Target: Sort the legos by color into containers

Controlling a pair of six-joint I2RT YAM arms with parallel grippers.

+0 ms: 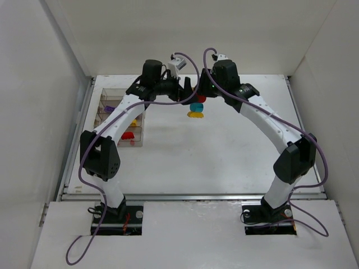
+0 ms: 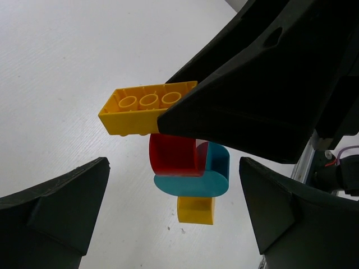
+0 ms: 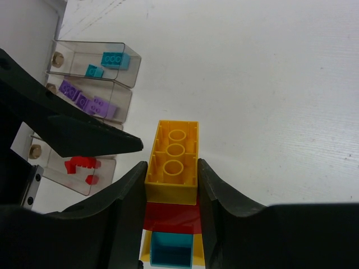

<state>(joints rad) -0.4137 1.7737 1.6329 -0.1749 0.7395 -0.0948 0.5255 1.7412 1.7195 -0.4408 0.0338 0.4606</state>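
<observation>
Top view: the lego stack (image 1: 196, 106) is at the far middle of the table where both arms meet, and the organizer (image 1: 109, 94) is off to the left.

Left wrist: left gripper (image 2: 174, 168) is gaping wide and touching nothing. The stack between its fingers is four pieces: yellow brick (image 2: 143, 109), red piece (image 2: 174, 156), teal piece (image 2: 196, 182), small yellow piece (image 2: 196, 210).

Right wrist: right gripper (image 3: 172, 168) is clamped on the yellow brick. The organizer holds two teal bits (image 3: 112, 59), three purple bits (image 3: 84, 101) and two red bits (image 3: 78, 165). One compartment is hidden.

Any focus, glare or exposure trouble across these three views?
Top external: even soft light, faint shadows; lego stack small but distinct. Right wrist: yellow brick sharp, right hand nearly black, organizer contents readable. Left wrist: brick sharp, dark fingers crowd the frame, featureless.
</observation>
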